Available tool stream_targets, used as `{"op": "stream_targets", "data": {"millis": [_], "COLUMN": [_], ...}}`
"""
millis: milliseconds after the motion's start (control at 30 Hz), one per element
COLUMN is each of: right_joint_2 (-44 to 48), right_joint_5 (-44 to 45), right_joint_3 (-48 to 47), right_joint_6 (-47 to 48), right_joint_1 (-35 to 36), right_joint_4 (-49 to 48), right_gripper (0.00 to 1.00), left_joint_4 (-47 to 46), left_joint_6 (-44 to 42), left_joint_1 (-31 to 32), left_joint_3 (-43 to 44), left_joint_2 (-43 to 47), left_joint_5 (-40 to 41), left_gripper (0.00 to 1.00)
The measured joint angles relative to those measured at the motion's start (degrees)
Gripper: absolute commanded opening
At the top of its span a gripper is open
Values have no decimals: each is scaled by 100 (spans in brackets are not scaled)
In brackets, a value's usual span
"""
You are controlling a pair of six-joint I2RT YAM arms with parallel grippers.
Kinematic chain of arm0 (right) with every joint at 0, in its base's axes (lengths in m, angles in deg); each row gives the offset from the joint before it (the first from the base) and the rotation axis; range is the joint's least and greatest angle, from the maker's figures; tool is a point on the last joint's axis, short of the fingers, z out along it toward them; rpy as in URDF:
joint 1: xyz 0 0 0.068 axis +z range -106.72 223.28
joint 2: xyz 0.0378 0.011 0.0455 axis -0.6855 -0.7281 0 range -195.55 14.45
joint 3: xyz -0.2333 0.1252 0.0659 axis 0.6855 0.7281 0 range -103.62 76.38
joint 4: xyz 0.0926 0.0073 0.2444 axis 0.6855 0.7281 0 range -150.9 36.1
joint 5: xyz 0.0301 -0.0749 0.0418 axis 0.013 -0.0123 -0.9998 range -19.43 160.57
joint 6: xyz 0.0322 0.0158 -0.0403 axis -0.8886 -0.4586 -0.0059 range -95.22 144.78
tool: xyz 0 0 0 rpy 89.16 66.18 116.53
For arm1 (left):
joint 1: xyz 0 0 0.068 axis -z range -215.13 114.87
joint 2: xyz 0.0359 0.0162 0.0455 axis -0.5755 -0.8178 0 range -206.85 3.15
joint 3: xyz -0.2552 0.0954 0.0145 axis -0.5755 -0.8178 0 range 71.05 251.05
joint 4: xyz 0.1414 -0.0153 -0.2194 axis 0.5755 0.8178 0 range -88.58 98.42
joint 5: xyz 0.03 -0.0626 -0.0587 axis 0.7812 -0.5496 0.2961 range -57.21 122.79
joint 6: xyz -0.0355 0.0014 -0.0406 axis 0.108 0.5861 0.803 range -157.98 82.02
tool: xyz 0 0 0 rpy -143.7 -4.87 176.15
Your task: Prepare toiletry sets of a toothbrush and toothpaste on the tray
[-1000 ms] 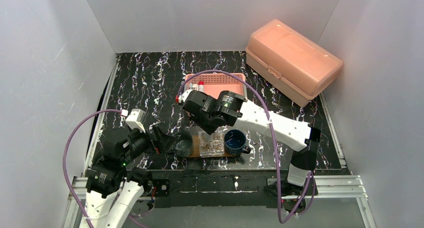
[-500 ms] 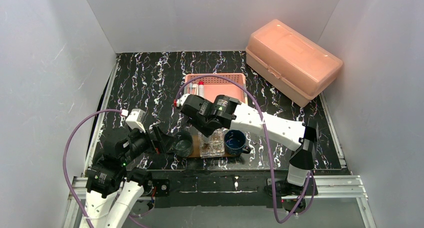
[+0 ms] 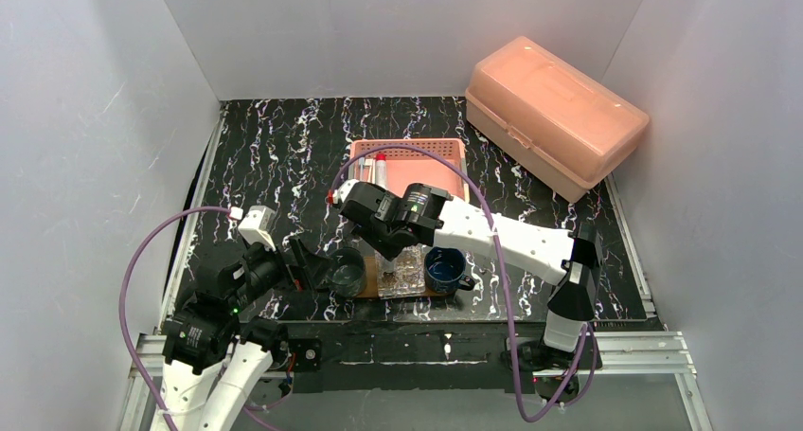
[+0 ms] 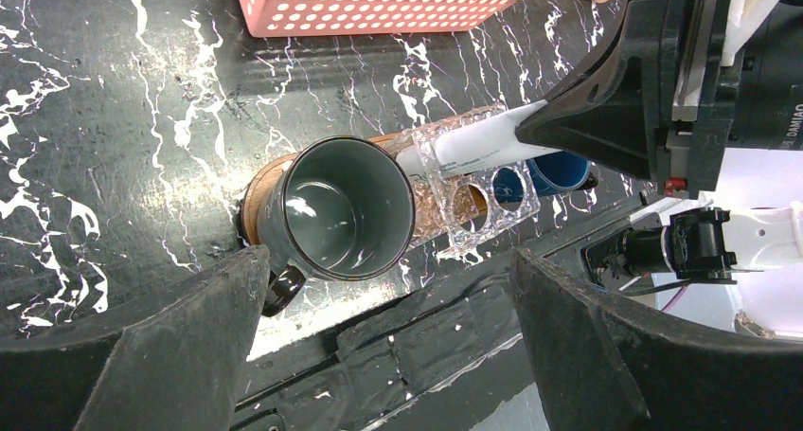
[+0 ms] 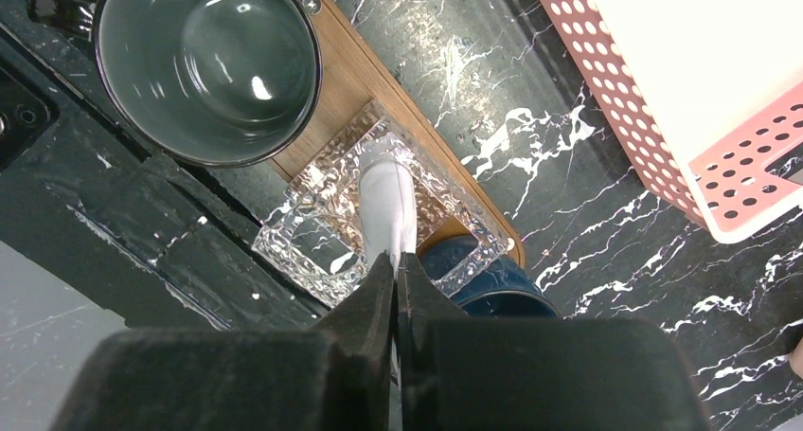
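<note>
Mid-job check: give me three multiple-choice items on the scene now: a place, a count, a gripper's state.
1. The right gripper lowers its white item into: A grey mug; B clear holder; C blue mug.
2. Cups on the tray: A one; B two; C three.
3. The left gripper is: A open, holding nothing; B shut on the grey mug; C shut on the tray.
Key: 1 B, the item's tip reaches into the holder; 2 B, they stand either side of the clear holder; 3 A, its fingers stand wide apart near the grey mug.

The tray (image 5: 352, 82) is smooth brown wood, the faceted holder (image 5: 312, 232) clear, the grey cup (image 5: 204, 62) glossy.
</note>
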Motion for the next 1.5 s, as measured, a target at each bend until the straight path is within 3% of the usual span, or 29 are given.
{"op": "stream_targets", "data": {"millis": [167,433,833,1233,1500], "right_joint_2": [0,0,0,-55,-584], "right_joint_5": [-4,-2,155,-166,-459], "right_joint_3": [28,24,-820,-855,-658], "right_joint_6": [-24,-46,-37,-28,-216], "right_joint_1": [-22,-28,-236,-1410,-2109], "right_joint_4": [-107,-105,-214,-979,-1775], "right_gripper": [35,47,56,60,62], "left_joint_4": [0,0,-2,-7,-13], "left_joint_6": [11,13,13,11,9], "left_joint_1": [0,0,0,0,0], "left_joint_3": [0,0,0,0,-2], "left_joint_2": [0,0,-13,-59,-94], "left_joint_5": [0,0,0,-2,0], "left_gripper": [98,98,98,98,98]}}
